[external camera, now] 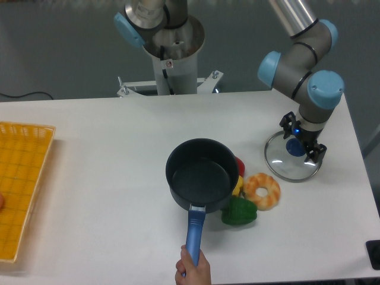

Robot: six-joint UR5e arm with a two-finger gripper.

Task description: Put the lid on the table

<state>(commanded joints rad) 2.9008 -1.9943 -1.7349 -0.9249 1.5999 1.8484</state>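
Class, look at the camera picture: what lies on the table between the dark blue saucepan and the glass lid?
In the camera view, a toy doughnut lies between the saucepan and the lid; so do red, yellow and green toy peppers, next to the pan.

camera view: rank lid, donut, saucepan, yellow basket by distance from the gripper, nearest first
1. lid: flat on the table, directly under the gripper, whose jaws flank its blue knob.
2. donut: just below-left of the lid.
3. saucepan: mid-table, further left, a person's hand on its handle.
4. yellow basket: far left edge of the table.
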